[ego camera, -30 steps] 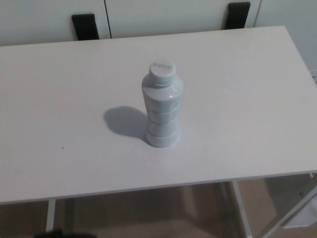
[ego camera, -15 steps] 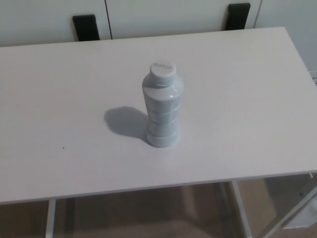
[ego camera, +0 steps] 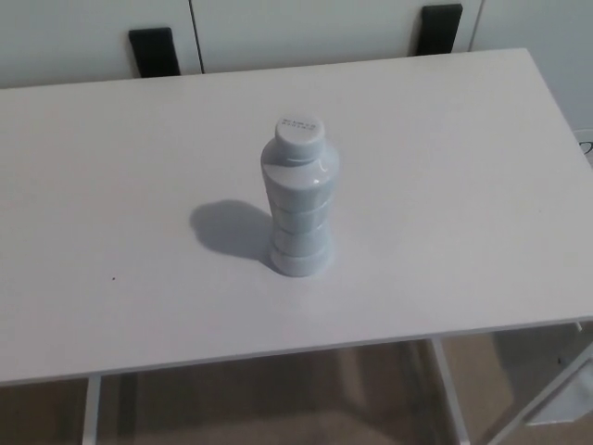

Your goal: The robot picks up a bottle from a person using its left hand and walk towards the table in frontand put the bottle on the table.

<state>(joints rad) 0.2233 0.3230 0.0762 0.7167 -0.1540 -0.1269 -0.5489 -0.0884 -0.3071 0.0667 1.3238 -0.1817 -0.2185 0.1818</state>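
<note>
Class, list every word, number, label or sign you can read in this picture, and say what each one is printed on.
Cap: small grey print, apparently two short lines, too blurred to read.
Bottle body: plain white, no label or text visible.
Table: no text or sign visible.
Nothing in this view can be quoted.

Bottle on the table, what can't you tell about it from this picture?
Head view, bottle: its white wall hides whatever is inside.
Head view, cap: the print on top is too small to read.
Head view, table: its legs are cut off by the bottom edge.
</note>
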